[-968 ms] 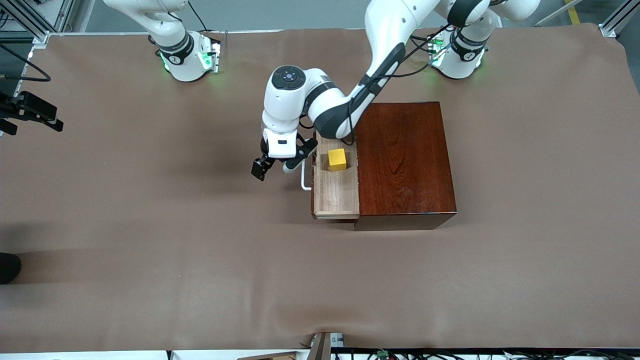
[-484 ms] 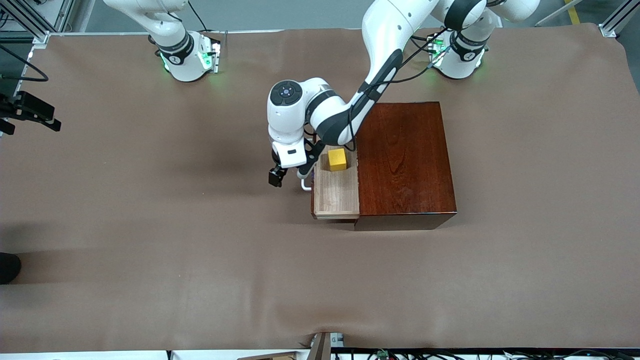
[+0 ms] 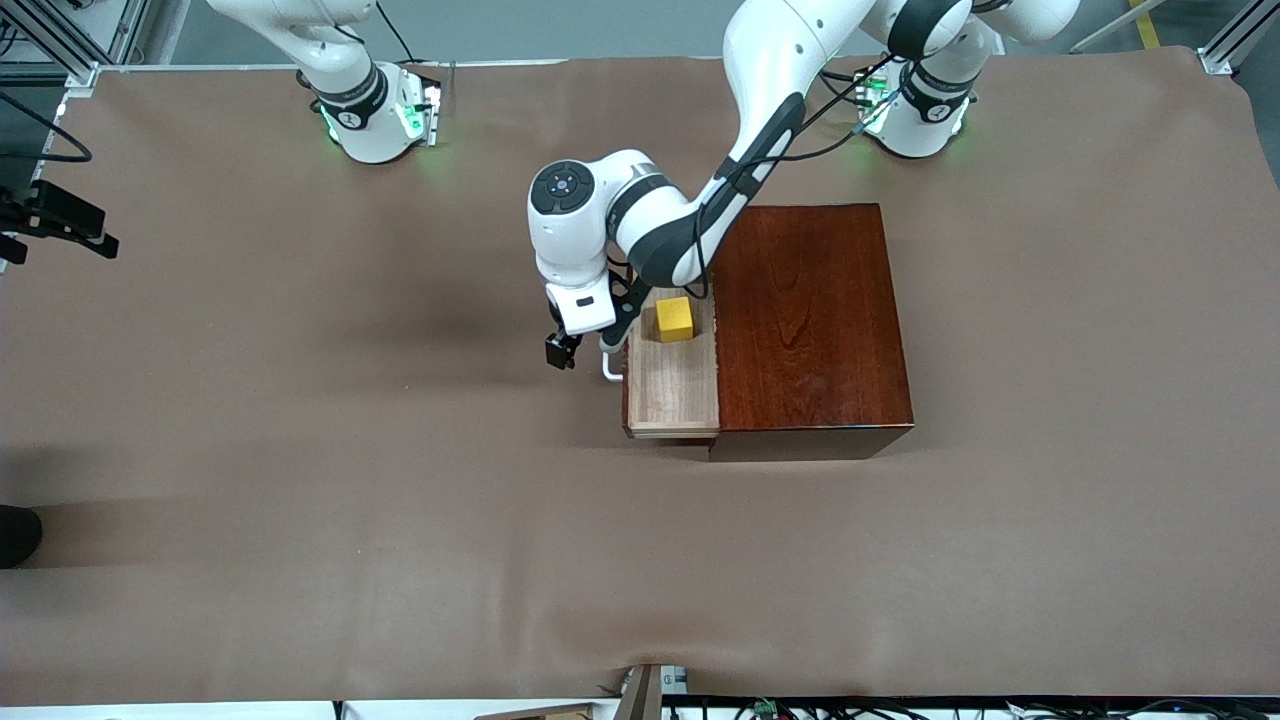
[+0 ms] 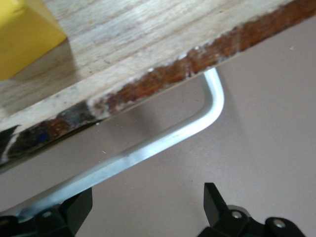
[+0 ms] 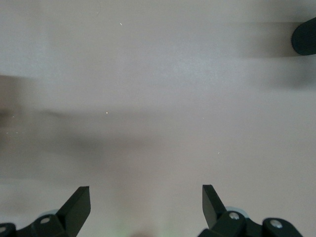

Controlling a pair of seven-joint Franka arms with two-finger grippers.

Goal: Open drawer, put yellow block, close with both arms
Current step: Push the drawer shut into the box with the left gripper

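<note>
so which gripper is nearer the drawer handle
Left. The left gripper is open right at the drawer handle; the right gripper, also open, waits over bare table.

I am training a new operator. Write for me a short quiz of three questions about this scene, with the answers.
1. True or false: the yellow block lies in the open drawer.
2. The left gripper is at: A) the handle B) the box top C) the block.
3. Fill in: the right gripper is ____, over bare table.

Key: 1 true; 2 A; 3 open.
</note>
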